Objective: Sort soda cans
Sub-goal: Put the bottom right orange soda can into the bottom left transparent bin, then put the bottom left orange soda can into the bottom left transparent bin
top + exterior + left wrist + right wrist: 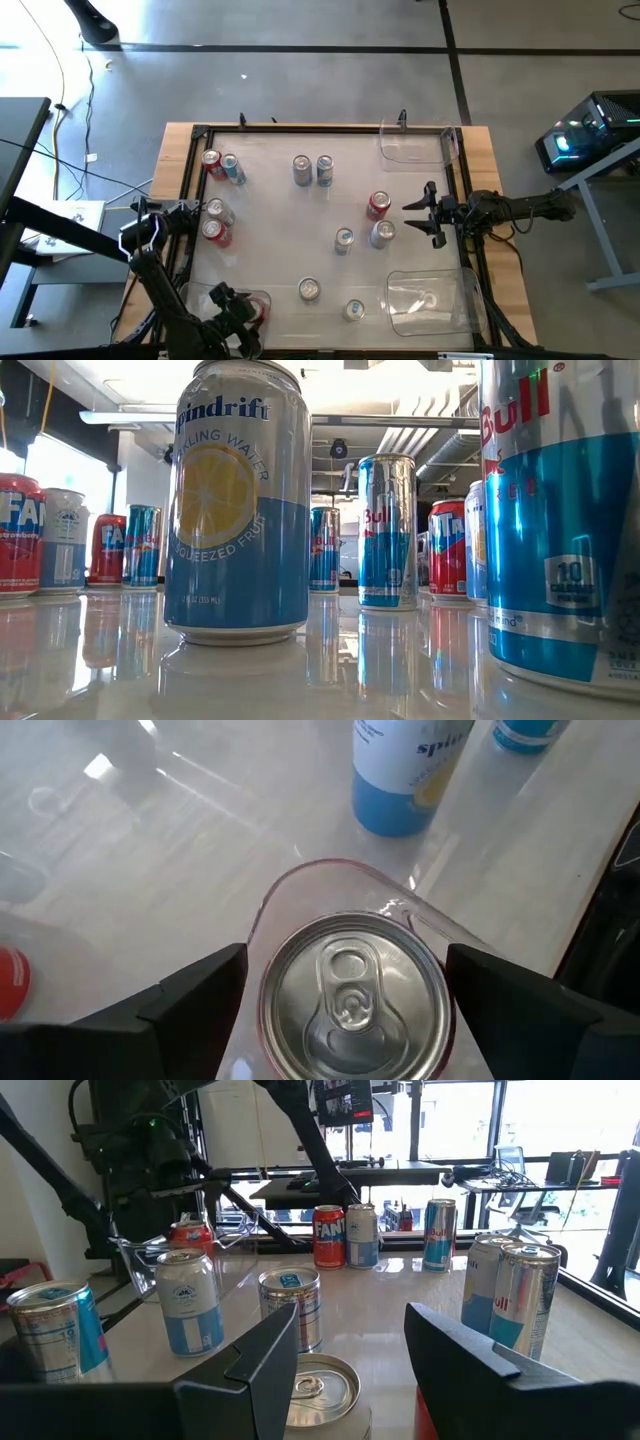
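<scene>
Several soda cans stand upright on the white table (270, 250), with red, blue and silver bodies. My left gripper (243, 318) is at the near left corner, open above a clear bin (205, 300). Its fingers stand on either side of a red can (350, 1010) standing in that bin (300, 880). My right gripper (412, 217) is open at the table's right side, pointing left, just right of a red can (378, 205) and a silver can (383, 233). In the right wrist view a silver can top (320, 1385) shows low between the open fingers of the right gripper (350, 1330).
Two more clear bins sit at the far right corner (415, 145) and the near right corner (430, 300). Cans cluster at the far left (222, 165), the left edge (216, 220), the far middle (313, 170) and the near middle (330, 298). A Spindrift can (240, 500) stands large in the low view.
</scene>
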